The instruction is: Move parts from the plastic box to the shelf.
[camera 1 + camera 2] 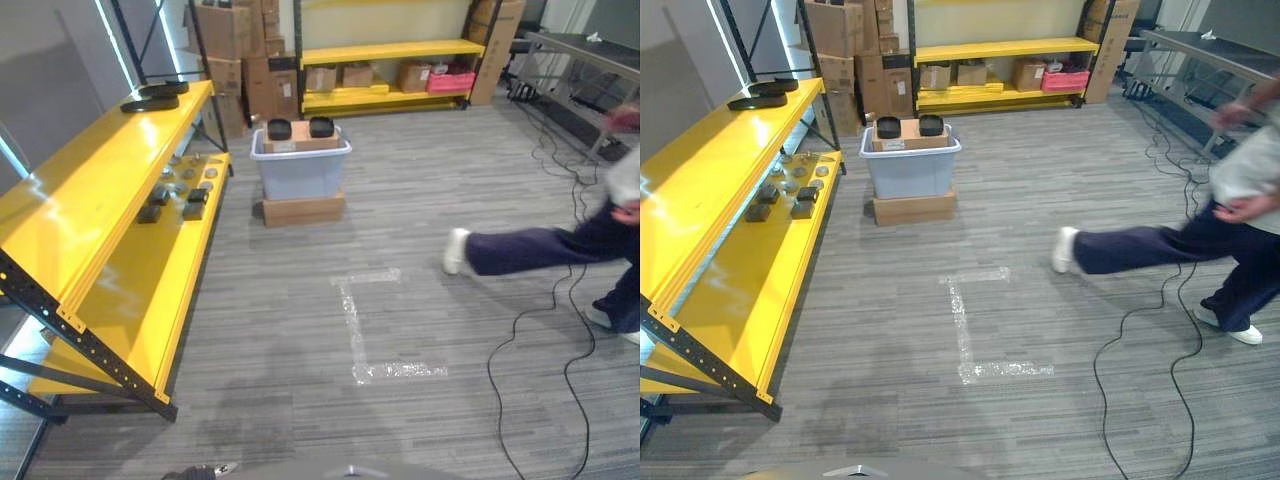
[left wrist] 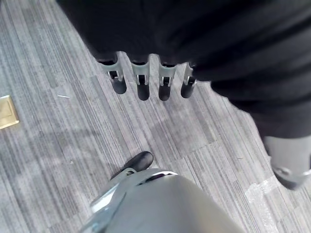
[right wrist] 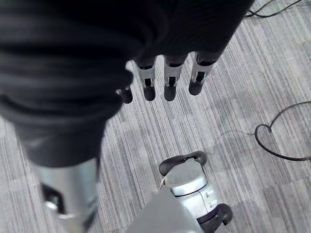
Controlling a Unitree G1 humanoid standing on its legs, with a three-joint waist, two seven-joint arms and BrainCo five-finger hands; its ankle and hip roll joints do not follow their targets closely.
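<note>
Across the floor, the plastic box [image 1: 300, 170] with parts [image 1: 299, 128] sits near the shelf [image 1: 120, 190]. Left hand [image 2: 146, 80] and right hand [image 3: 167, 80] hang relaxed, empty. Collision risked: person [image 1: 1200, 235] striding nearby, cables [image 1: 545, 330] underfoot.

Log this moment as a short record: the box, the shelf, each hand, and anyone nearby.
plastic box: pale blue bin on a flat cardboard box, two black parts and a brown carton on top
shelf: yellow rack on the robot's left; small dark parts on its lower level, flat black pieces at the far end of the top
left hand: open, empty, over the carpet
right hand: open, empty, over the carpet
person: striding past on the robot's right
</note>
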